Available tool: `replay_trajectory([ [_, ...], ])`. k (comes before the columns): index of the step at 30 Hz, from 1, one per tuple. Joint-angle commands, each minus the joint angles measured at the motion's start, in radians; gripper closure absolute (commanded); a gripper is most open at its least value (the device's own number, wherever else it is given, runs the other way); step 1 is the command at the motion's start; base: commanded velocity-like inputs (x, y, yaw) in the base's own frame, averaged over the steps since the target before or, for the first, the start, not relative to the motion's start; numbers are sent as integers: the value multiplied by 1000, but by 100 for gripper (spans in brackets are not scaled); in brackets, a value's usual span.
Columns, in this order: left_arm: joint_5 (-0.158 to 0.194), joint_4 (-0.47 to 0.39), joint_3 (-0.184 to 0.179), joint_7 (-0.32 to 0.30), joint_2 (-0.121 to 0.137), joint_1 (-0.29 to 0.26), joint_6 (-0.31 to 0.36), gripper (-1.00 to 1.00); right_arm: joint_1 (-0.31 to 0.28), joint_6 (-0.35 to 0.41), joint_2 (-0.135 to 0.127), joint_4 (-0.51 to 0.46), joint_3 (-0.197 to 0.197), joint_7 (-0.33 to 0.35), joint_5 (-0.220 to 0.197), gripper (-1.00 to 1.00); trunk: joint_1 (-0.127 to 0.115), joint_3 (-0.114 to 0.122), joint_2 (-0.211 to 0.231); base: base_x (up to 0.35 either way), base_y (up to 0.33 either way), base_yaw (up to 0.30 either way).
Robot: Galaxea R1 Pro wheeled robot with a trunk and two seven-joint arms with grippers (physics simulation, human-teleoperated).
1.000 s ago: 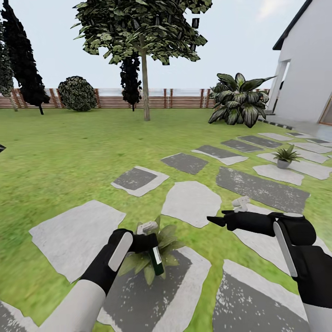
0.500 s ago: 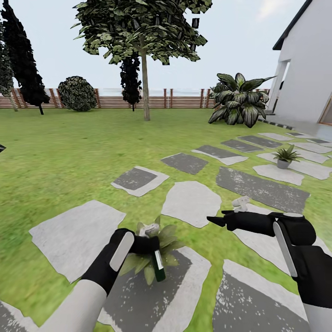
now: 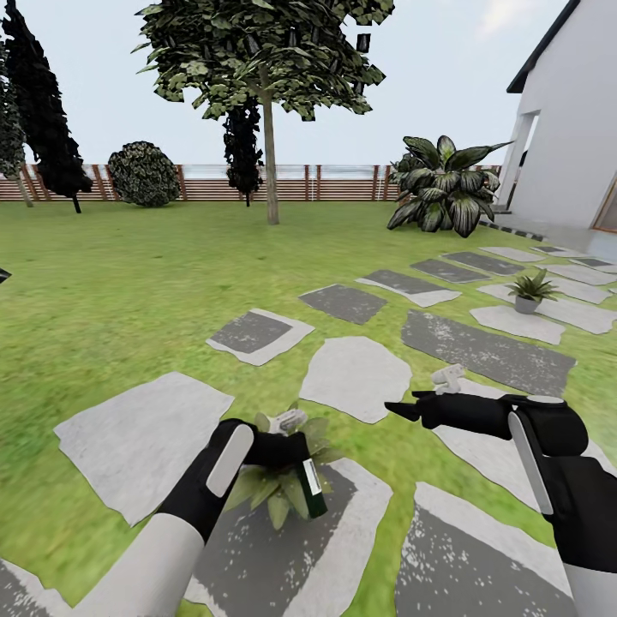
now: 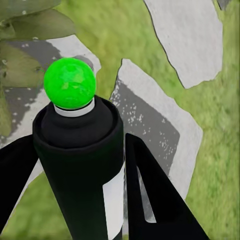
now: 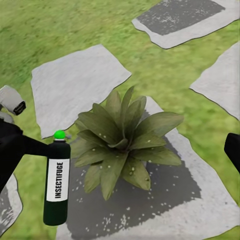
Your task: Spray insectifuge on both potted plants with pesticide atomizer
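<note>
The left gripper [image 3: 278,447] pinches the spray bottle beside the near plant.

The pesticide atomizer [image 3: 302,470] is held right beside the potted plant [image 3: 278,493] on its grey stepping stone [image 3: 360,506]. It looks small, light, hard and smooth, so it could slip; the middle of its dark green body seems the best place to hold it. The other potted plant [image 3: 531,290] sits far off. The right gripper [image 3: 403,410] is spread open.
</note>
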Motion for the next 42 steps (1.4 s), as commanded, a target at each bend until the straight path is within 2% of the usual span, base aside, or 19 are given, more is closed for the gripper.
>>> replay_trajectory([
  [1,12,-1,-1,8,1,-1,2,100,-1,7,0,0,-1,3,-1,-100,0,-1,0,0,0,0],
  [4,4,-4,0,25,3,1,-3,100,-1,7,0,-1,-2,3,-1,-100,0,-1,0,0,0,0],
  [7,2,-27,1,74,6,9,-12,100,-1,7,0,0,0,2,-1,-100,0,-1,0,0,0,0],
  [11,10,-115,3,211,8,38,-17,100,-1,7,0,0,1,2,-1,-100,0,-1,0,0,0,0],
  [14,12,-140,3,268,9,49,-18,100,-1,7,0,0,2,2,-1,-100,0,-1,0,0,0,0],
  [24,2,-157,10,306,15,71,-12,100,-1,7,0,0,4,2,-1,-100,0,-1,0,0,0,0],
  [27,9,-157,12,374,16,76,-12,100,-1,7,1,0,4,2,-1,-100,0,-1,0,0,0,0],
  [29,12,-158,11,392,16,81,-15,100,-1,6,1,0,5,2,-1,-100,0,-1,0,0,0,0],
  [34,12,-161,3,392,19,118,-27,100,-1,4,1,0,6,1,-1,-100,0,-1,0,-46,0,0],
  [42,2,-157,-10,369,27,150,-46,100,-1,3,1,0,7,-1,0,-100,0,-1,0,-282,0,0],
])
